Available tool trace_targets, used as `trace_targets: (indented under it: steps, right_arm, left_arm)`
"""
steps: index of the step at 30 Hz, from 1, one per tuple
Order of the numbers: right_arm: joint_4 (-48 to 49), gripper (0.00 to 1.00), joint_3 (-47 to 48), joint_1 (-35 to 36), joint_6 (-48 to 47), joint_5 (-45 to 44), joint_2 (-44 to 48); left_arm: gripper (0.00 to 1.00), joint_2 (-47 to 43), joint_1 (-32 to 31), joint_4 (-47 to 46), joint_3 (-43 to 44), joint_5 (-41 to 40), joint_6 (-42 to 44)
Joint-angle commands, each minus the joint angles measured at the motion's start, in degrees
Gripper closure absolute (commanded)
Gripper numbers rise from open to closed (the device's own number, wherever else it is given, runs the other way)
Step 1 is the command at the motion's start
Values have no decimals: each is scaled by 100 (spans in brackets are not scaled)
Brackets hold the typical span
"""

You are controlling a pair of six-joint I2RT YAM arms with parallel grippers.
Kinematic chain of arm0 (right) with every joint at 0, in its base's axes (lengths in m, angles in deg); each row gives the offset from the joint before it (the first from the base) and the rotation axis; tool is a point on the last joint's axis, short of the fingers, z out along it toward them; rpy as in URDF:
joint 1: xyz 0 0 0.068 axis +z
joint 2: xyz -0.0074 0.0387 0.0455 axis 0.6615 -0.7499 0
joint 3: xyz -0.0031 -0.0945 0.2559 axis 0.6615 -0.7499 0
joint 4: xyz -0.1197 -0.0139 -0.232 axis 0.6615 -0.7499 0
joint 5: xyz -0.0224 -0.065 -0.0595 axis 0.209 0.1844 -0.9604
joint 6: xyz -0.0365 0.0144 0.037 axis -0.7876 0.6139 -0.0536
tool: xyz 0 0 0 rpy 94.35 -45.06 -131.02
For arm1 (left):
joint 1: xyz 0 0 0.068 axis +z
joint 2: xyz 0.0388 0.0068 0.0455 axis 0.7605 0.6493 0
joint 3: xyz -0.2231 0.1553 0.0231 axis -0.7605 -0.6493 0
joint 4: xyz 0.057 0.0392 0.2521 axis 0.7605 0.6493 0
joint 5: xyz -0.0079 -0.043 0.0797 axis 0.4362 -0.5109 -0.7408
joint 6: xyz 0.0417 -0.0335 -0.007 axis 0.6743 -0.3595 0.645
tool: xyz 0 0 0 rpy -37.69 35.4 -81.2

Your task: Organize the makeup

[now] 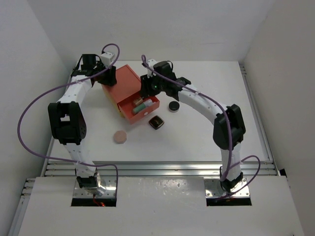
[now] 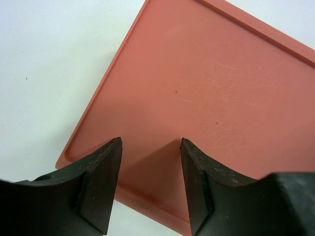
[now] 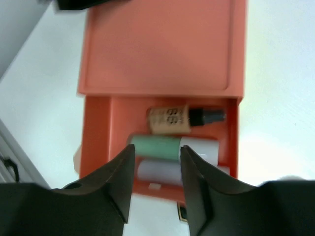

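The orange-red box [image 1: 124,81] has its drawer [image 1: 132,114] pulled out. Inside lie the tan dark-capped bottle [image 3: 170,119], a green-and-white cylindrical bottle [image 3: 172,147] and a white cylinder [image 3: 158,171]. My right gripper [image 3: 157,153] hovers open above these, with nothing between its fingers. On the table are the black square compact [image 1: 156,122], the black round compact [image 1: 173,106] and the pink disc [image 1: 119,136]. My left gripper [image 2: 150,143] is open over the left corner of the box lid [image 2: 206,93], holding nothing.
White walls close in the table on the left, back and right. The box sits at the back left, with the left arm [image 1: 66,118] curving along the left wall. A metal rail [image 1: 157,169] runs along the near edge.
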Motion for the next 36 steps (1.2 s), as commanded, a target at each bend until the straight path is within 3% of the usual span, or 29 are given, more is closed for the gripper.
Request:
trace_targets:
  steps: [1,6,14,19,25,31,36]
  right_arm:
    - [-333,63,-655,292,-691,-331,804]
    - [-96,64,-2010,477,-726,-639,1709]
    - [1309,49,-3374,609,-384,-324,1747]
    - [2267,44,-3253,583,-331,-314,1246]
    - [2514,46,-3015,574,-287,-340,797]
    - [2822,62,-2822,557,-252,-752,691]
    - [2936,66,-2445,565,-296,-1008,542]
  left_arm:
    - [43,415,128,726,-196,-155,-142]
    - [43,415,128,726,-195,-208,-142]
    - [43,415,128,673,-195,-260,-142]
    - [43,415,128,673,-195,-260,-142]
    - [43,468,128,559,-248,-260,-142]
    - [43,520,128,559,-301,-260,-142]
    - [43,521,128,559,-301,-260,-28]
